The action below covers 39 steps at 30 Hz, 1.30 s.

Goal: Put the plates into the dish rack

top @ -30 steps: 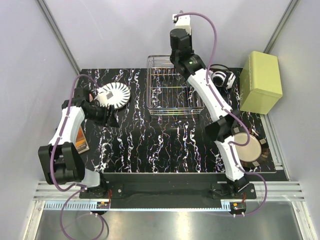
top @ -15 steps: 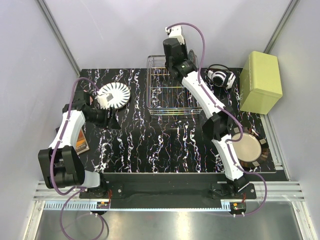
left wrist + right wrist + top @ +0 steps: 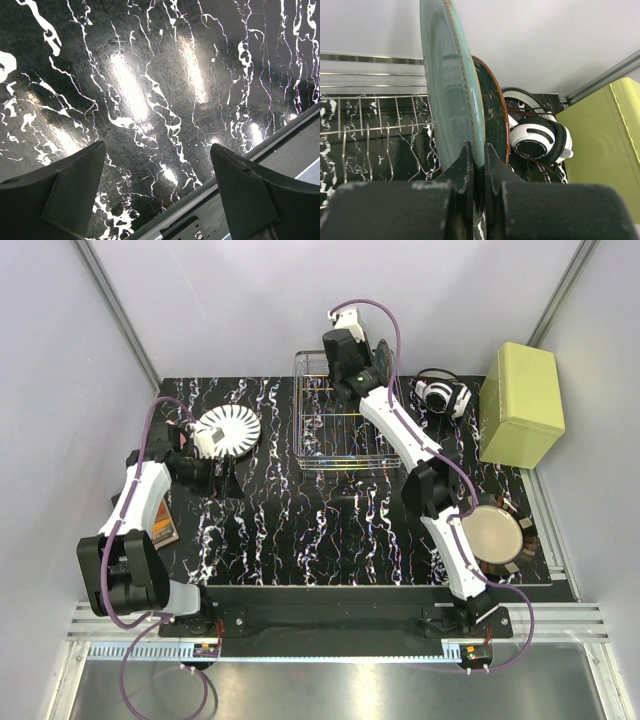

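Right gripper point(image 3: 480, 170) is clamped on the rim of the pale green-blue plate point(image 3: 447, 90), held on edge, with the dish rack point(image 3: 370, 125) just below. It's probably stiff, slick and chippable, so keep that rim grip. Left gripper point(image 3: 157, 185) gapes empty.

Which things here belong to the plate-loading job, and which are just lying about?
Job: pale green plate in the right gripper, dark plate behind it, striped plate, beige plate, dish rack.
Lying about: headphones, yellow-green box, small orange object.

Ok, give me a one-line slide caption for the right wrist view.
Right gripper holds the pale green-blue plate on edge at the dish rack, headphones beyond.
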Each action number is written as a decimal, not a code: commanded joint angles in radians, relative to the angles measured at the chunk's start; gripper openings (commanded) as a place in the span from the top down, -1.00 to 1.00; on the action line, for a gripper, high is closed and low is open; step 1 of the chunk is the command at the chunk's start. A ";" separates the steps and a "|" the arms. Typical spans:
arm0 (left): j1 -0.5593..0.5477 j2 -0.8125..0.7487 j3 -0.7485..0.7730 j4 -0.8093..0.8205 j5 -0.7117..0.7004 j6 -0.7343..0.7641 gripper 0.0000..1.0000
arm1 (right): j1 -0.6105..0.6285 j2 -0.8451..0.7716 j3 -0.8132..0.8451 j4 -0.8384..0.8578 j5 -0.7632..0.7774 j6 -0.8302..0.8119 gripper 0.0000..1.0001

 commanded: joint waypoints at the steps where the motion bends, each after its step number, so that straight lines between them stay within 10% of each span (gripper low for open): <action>1: -0.002 0.007 -0.006 0.039 -0.005 -0.023 -0.82 | -0.025 -0.015 0.076 0.158 0.053 -0.014 1.00; 29: 0.001 -0.014 -0.020 0.045 -0.087 -0.053 -0.98 | -0.029 0.112 0.031 0.040 -0.005 0.117 1.00; 34: -0.001 -0.042 -0.028 0.036 -0.090 -0.049 -0.98 | -0.029 0.128 0.057 0.040 0.027 0.118 -0.01; 39: -0.001 -0.042 -0.014 0.080 -0.165 -0.063 -0.98 | -0.023 0.058 0.024 0.040 0.031 0.109 -0.32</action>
